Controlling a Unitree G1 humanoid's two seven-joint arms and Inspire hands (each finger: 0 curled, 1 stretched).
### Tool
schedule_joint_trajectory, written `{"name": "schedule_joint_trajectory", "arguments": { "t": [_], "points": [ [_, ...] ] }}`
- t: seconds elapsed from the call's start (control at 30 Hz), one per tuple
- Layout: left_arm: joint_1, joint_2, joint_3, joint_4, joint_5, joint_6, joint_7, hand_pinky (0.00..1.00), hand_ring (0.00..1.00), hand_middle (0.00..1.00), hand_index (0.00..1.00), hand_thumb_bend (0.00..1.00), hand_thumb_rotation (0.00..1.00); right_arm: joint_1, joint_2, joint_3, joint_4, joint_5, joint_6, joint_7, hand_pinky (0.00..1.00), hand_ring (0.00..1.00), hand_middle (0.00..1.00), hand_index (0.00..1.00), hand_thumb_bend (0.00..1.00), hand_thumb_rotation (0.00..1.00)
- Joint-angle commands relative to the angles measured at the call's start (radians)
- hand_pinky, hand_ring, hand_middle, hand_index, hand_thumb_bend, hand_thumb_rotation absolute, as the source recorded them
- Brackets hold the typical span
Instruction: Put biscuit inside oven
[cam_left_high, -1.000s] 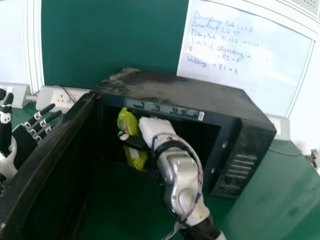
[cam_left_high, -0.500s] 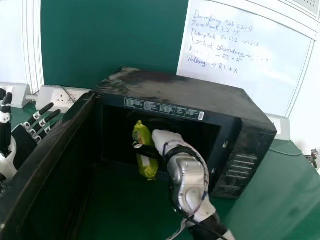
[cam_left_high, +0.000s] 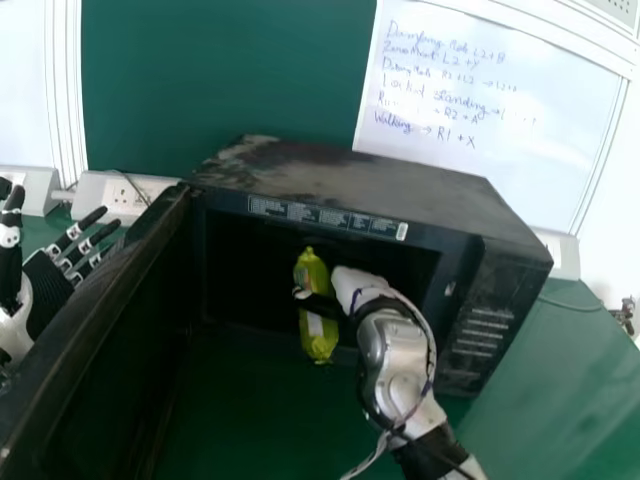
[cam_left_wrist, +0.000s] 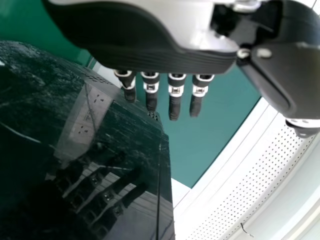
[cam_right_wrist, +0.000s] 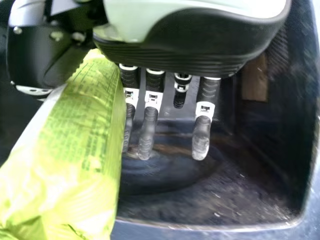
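At the near left, the oven door (cam_left_high: 110, 330) stands swung wide, leaving the mouth free for the hand that carries the load. Just beyond its outer face is the left hand (cam_left_high: 45, 285), its fingers nearly straight and holding nothing; it seems placed to mind the door, though I cannot tell whether it touches it. The right arm reaches in to the mouth, where the right hand (cam_left_high: 358, 284) holds the biscuit packet (cam_left_high: 319, 340) along its palm side, the thumb (cam_left_high: 319, 304) crossing the wrapper while the fingers (cam_right_wrist: 202, 135) run fairly straight, barely bent. That clasp around the middle probably spares the biscuits a hard squeeze. The packet is tilted nearly upright, its upper end against the dark opening and its lower end overlapping the front rim, so it does not look fully in; it likely needs to go deeper and clear that edge before the thumb lets go, or it might catch or tip outward. Further back, the oven floor (cam_right_wrist: 240, 205) offers room to lay it down, beneath the broad top of the oven (cam_left_high: 350, 185).
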Motion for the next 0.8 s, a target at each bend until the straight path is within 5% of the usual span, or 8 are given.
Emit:
{"name": "schedule_joint_trajectory", "arguments": {
  "t": [0.0,0.47,0.77],
  "points": [
    [0.003,0.013,0.005,-0.005,-0.010,0.001,-0.007,1.00,1.00,0.98,0.98,0.32,0.20,-0.048,-0.018,0.001,0.031,0.019,-0.015,-0.042,0.29,0.42,0.52,0.50,0.52,0.00],
    [0.010,0.004,0.005,-0.025,-0.010,-0.005,0.011,1.00,1.00,1.00,1.00,0.26,0.19,-0.111,0.002,0.013,0.196,0.119,-0.046,-0.221,0.29,0.41,0.51,0.52,0.51,0.00],
    [0.014,0.001,0.009,-0.032,-0.032,0.000,0.029,1.00,1.00,1.00,1.00,0.35,0.19,-0.140,0.015,0.028,0.300,0.174,-0.058,-0.307,0.30,0.41,0.51,0.52,0.51,0.00]
  ]
}}
